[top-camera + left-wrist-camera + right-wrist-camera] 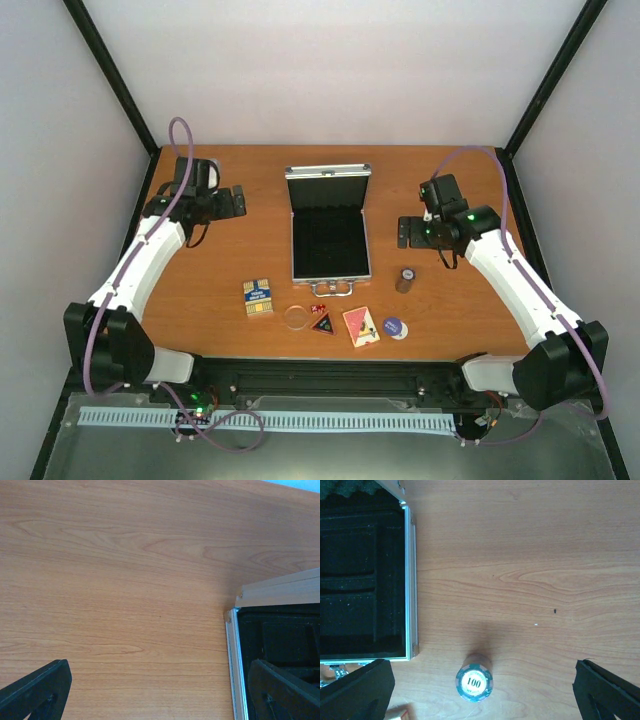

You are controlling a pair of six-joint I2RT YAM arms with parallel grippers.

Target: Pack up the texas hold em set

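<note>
My left hand [236, 201] and right hand [408, 231] both hang wide open, empty. The chip stack [474, 683] looks loose and tippy; I'd pinch its sides low.

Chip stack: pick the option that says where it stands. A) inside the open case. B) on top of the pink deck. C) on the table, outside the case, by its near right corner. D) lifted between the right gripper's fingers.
C: the chip stack stands upright on the table, just outside the rim of the case.
</note>
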